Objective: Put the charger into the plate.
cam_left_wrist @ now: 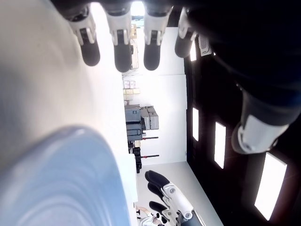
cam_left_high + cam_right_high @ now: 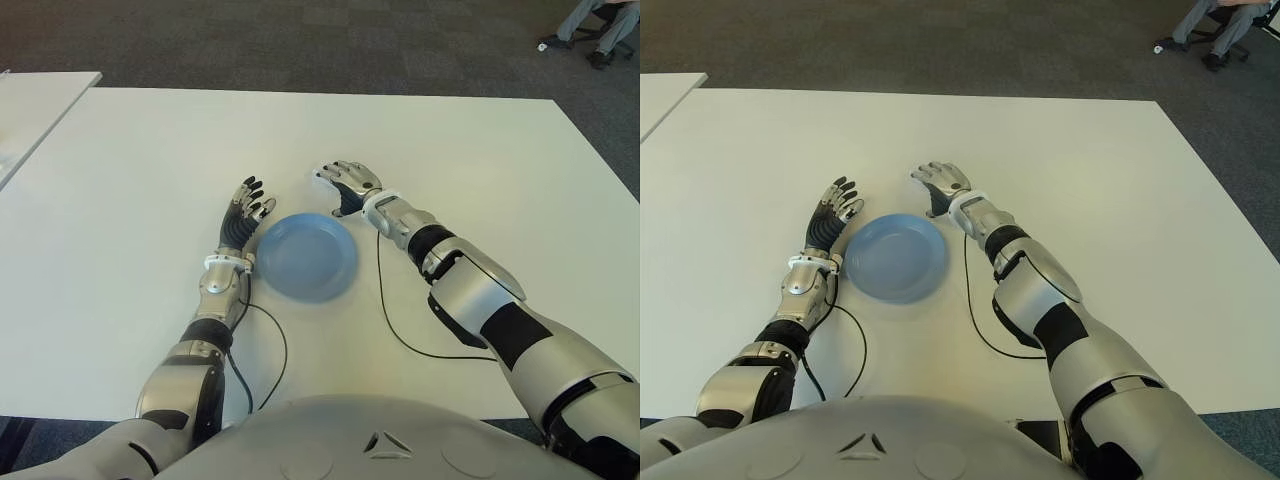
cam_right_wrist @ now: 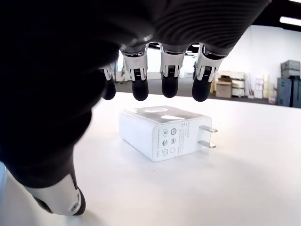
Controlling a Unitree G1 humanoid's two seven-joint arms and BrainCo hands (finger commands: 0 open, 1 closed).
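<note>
From my station this reads as an office or lab workroom. I see a broad white surface (image 2: 150,160) standing on dark grey carpet (image 2: 300,40), with a second white table (image 2: 35,105) just beside it on the robot's left. At the far right corner a seated person's legs (image 2: 590,20) show by a wheeled chair base. My wrist views catch white walls, long ceiling light panels (image 1: 220,143), and stacked boxes and equipment (image 3: 291,77) along the walls.
</note>
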